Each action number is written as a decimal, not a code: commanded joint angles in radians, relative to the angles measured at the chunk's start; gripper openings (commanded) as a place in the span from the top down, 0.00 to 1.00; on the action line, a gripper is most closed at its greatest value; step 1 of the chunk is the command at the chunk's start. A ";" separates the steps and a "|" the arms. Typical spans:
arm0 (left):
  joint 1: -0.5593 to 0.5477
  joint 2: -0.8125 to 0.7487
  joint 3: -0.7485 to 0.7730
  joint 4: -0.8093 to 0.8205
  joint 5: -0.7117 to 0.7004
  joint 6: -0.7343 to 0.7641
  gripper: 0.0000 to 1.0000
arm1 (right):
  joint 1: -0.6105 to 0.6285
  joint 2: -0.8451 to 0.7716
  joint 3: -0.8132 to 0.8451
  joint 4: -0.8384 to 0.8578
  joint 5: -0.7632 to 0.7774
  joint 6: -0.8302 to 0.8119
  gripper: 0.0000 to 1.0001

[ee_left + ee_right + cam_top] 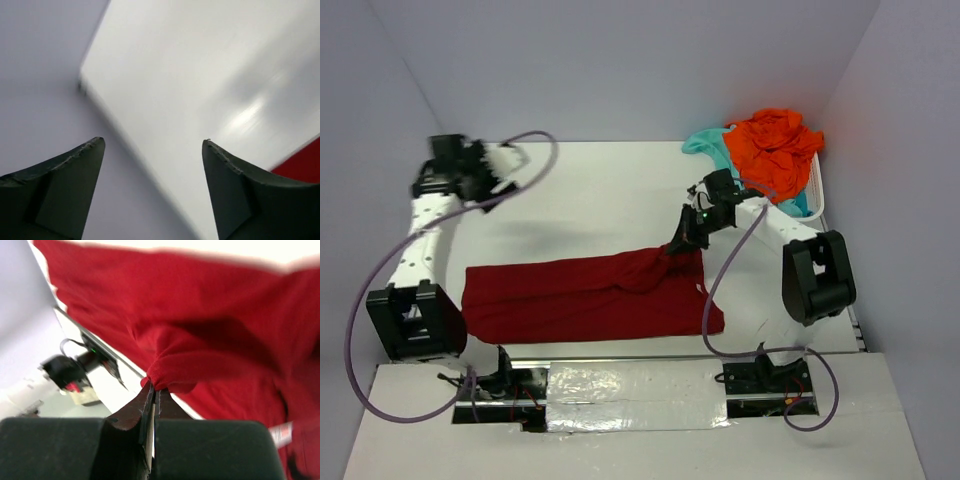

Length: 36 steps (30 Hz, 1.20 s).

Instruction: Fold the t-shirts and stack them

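My right gripper (152,386) pinches a fold of the red shirt (560,298), which lies spread at the near edge of the table (610,200). My left gripper (154,142) hangs wide open, empty. I'd carry the fold low and straight so the 2 layers land flat.

I saw the white table (610,190) carrying the dark red t-shirt (570,295), spread across its near half from left to right, with a bunched ridge toward the right end. A white mesh basket (817,198) stood at the far right corner. The arm bases (505,382) sat along the near edge.
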 commanded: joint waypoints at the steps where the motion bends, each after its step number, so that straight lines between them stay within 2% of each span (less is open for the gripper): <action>1: -0.332 0.001 -0.001 -0.071 0.061 -0.095 0.11 | -0.025 0.079 0.076 0.121 -0.047 0.060 1.00; 2: -0.395 0.008 -0.015 -0.072 0.057 -0.095 0.31 | -0.033 0.099 0.090 0.155 -0.054 0.071 1.00; 5: -0.588 0.053 -0.026 -0.087 0.080 -0.118 0.74 | -0.045 0.190 0.134 0.169 -0.046 0.083 1.00; 6: -0.671 0.082 -0.024 -0.094 0.094 -0.133 0.76 | -0.047 0.220 0.140 0.172 -0.043 0.088 1.00; 9: -0.809 0.115 -0.046 -0.050 0.131 -0.184 0.71 | -0.056 0.245 0.124 0.236 -0.074 0.125 1.00; 10: -0.837 0.123 -0.064 -0.033 0.142 -0.193 0.63 | -0.065 0.259 0.119 0.270 -0.077 0.154 1.00; 13: -0.932 0.156 -0.089 0.025 0.156 -0.208 0.49 | -0.076 0.296 0.146 0.275 -0.081 0.157 1.00; 16: -1.003 0.213 -0.098 0.082 0.154 -0.208 0.47 | -0.075 0.317 0.147 0.286 -0.094 0.157 1.00; 24: -1.038 0.290 -0.173 0.132 0.130 -0.113 0.37 | -0.076 0.320 0.148 0.287 -0.089 0.142 1.00; 26: -1.055 0.302 -0.187 0.168 0.107 -0.115 0.37 | -0.076 0.323 0.153 0.289 -0.092 0.140 1.00; 33: -1.064 0.344 -0.227 0.358 -0.039 -0.161 0.45 | -0.076 0.319 0.131 0.310 -0.112 0.146 1.00; 36: -1.064 0.353 -0.218 0.357 -0.036 -0.173 0.49 | -0.078 0.317 0.127 0.304 -0.107 0.137 1.00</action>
